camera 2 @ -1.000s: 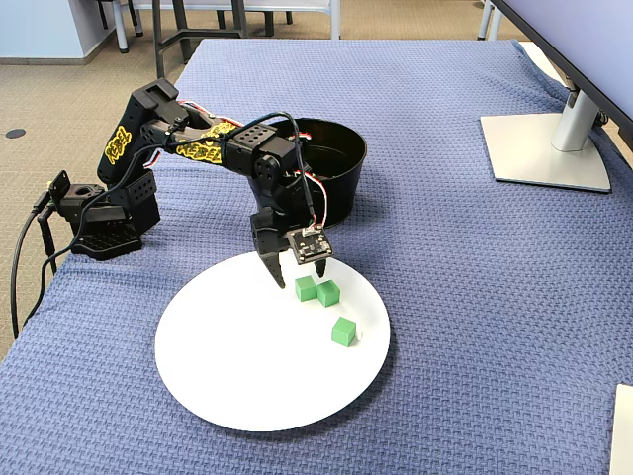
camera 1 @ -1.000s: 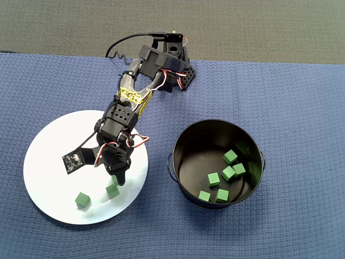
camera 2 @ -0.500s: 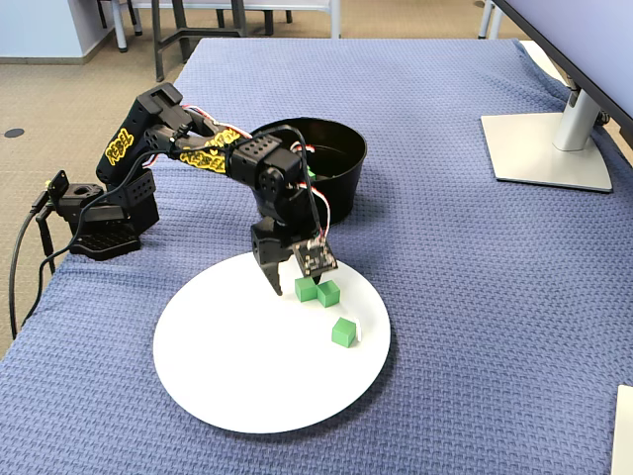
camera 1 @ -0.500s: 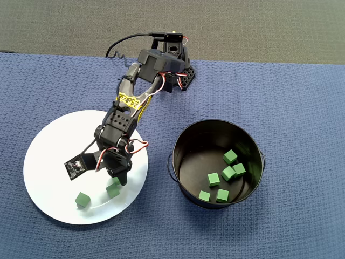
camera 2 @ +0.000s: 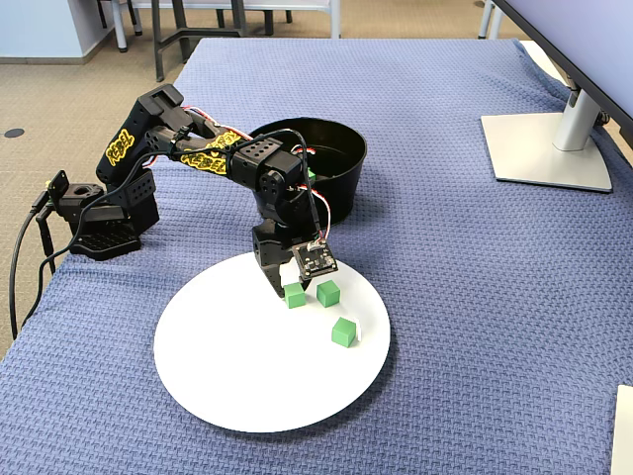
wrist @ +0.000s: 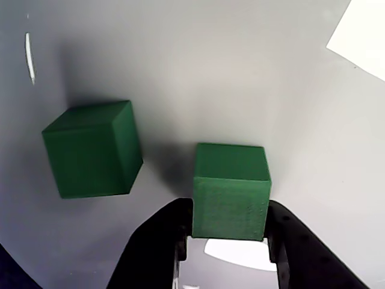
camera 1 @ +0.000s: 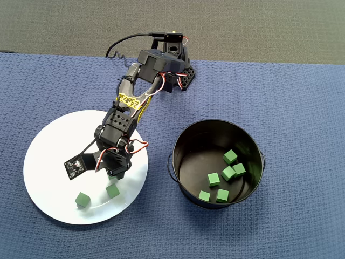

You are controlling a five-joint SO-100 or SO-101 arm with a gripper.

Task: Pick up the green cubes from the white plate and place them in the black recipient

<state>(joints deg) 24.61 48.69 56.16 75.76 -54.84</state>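
Observation:
On the white plate (camera 1: pixel 48 162) (camera 2: pixel 237 366) lie three green cubes. One green cube (wrist: pixel 231 189) (camera 2: pixel 294 295) sits between the black fingers (wrist: pixel 159 241) of my gripper (wrist: pixel 228 226) (camera 1: pixel 111 174) (camera 2: pixel 285 287), which is shut on it, low over the plate. A second cube (wrist: pixel 93 149) (camera 2: pixel 328 293) (camera 1: pixel 112 191) rests just beside it, apart from the fingers. The third cube (camera 1: pixel 82 199) (camera 2: pixel 343 332) lies nearer the plate's rim. The black recipient (camera 1: pixel 188 140) (camera 2: pixel 346 188) stands next to the plate and holds several green cubes (camera 1: pixel 229 172).
A blue woven cloth (camera 1: pixel 280 97) covers the table. The arm's base (camera 1: pixel 175 73) (camera 2: pixel 99 228) sits at the table's edge. A monitor stand (camera 2: pixel 544 148) is at the far right of the fixed view, and a white object (camera 2: pixel 623 426) shows at its bottom right corner.
The gripper came down onto the plate and closed on the cube nearest the arm. That cube now sits slightly apart from its neighbour.

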